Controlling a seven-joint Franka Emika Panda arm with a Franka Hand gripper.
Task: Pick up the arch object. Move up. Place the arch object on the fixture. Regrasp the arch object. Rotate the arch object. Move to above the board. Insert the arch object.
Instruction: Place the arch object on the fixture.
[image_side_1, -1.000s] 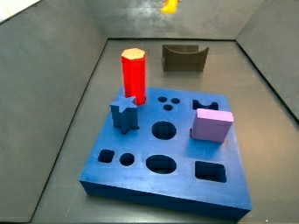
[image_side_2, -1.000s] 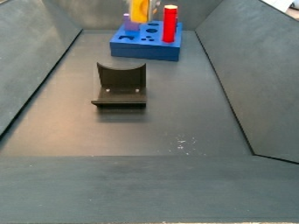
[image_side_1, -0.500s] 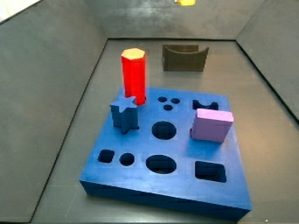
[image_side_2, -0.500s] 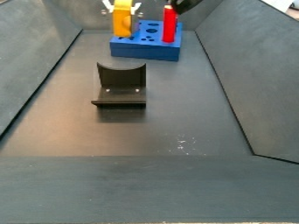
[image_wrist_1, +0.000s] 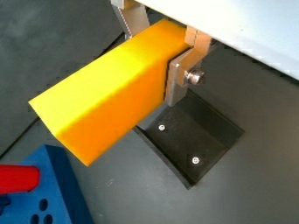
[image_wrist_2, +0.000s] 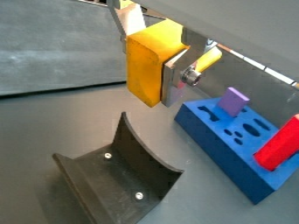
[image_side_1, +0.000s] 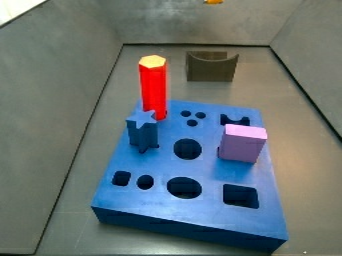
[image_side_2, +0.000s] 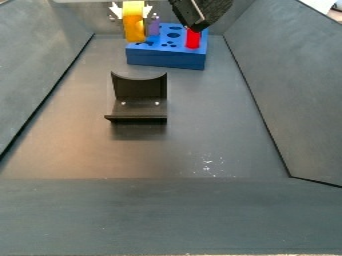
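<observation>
My gripper (image_wrist_2: 159, 59) has moved across — clamped on the arch object (image_wrist_1: 111, 91), which now hangs high in the air above the fixture (image_wrist_2: 114, 174), short of the board (image_wrist_2: 244, 156) — so setting it on the fixture looks next.

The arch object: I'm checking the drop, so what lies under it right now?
The gripper holds the arch object in the air. Below it in both wrist views is the fixture on the grey floor, nothing between. Its underside is hidden.
</observation>
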